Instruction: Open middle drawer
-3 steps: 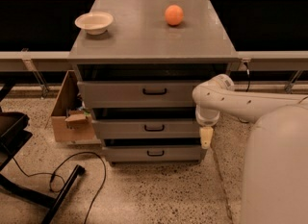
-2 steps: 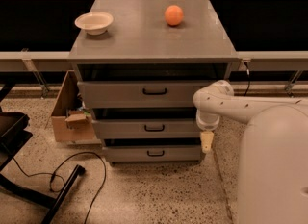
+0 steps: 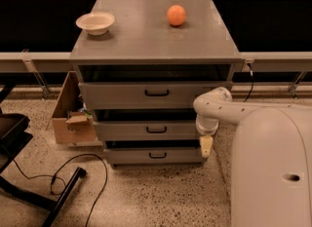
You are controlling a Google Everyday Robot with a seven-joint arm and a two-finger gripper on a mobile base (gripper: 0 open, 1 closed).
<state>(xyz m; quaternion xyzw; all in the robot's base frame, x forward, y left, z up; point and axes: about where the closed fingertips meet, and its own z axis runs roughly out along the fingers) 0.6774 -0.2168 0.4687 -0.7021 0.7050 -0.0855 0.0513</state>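
Gripper (image 3: 206, 145) hangs off cabinet's (image 3: 146, 38) right edge, just beside middle drawer (image 3: 124, 131), well apart from its handle (image 3: 156, 129); grip state can't tell. Drawer interior hidden under top drawer (image 3: 114, 95).

The arm (image 3: 229, 110) bends out from the body (image 3: 271, 172), gripper (image 3: 206, 146) (pale yellow) pointing straight down below the wrist (image 3: 206, 124).

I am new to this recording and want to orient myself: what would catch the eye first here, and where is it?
The orange stands out, bright on the grey cabinet top, with a white bowl to its left. Below, the robot's pale arm reaches in from the right, and its gripper hangs, pointing down, near the right ends of the middle drawer and the bottom drawer.
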